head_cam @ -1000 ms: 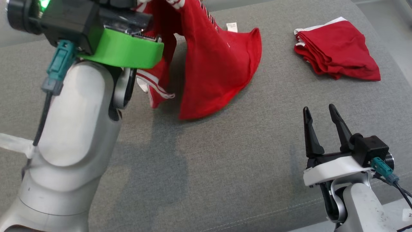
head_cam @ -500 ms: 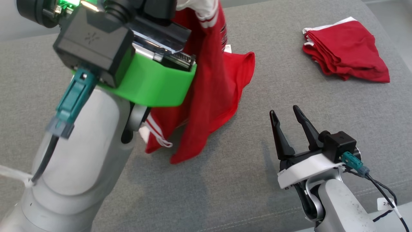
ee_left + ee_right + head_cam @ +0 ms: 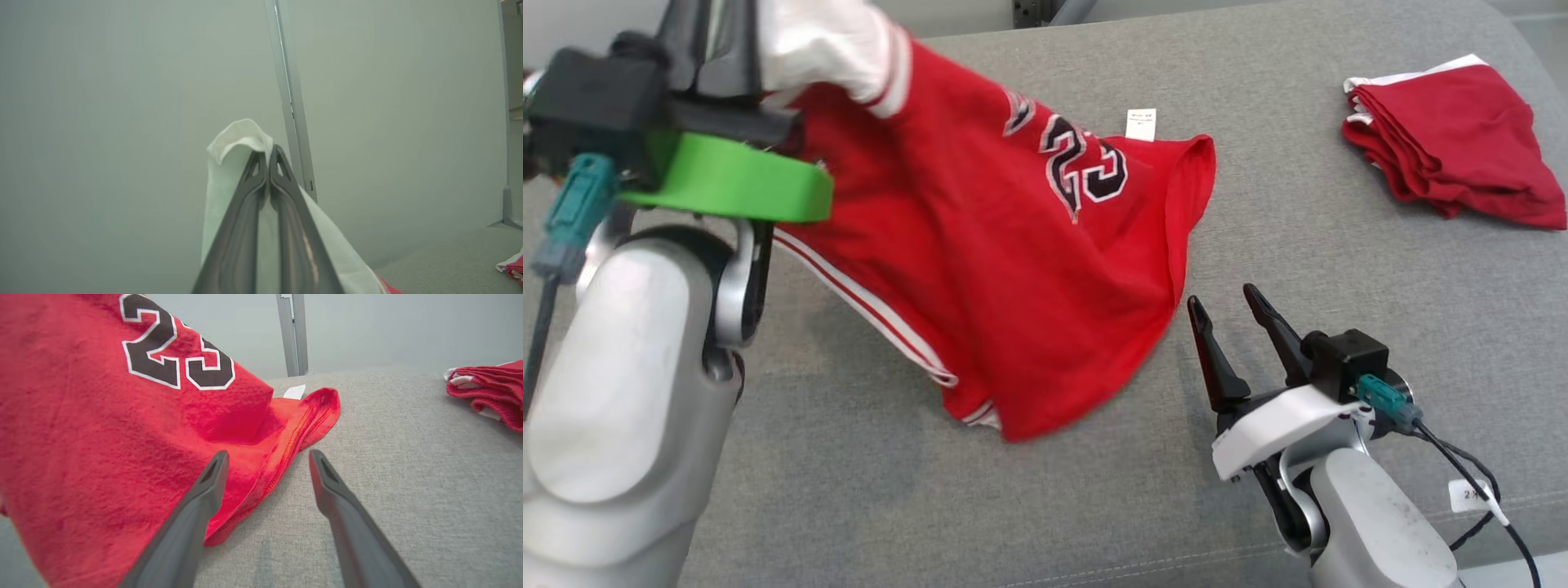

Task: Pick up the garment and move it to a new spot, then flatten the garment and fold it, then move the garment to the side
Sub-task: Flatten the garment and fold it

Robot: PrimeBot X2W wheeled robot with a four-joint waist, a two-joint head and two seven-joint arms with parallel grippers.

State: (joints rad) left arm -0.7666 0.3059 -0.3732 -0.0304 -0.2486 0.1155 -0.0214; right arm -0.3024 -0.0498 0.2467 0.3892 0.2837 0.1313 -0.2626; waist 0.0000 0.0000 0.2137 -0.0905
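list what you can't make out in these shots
Head view: print on the white tag, too small.
Head view: lettering above the number on the jersey, lost in folds.
Left wrist view: most of the jersey, cut off below the left gripper.
Right wrist view: folded red clothes, cut by right edge.
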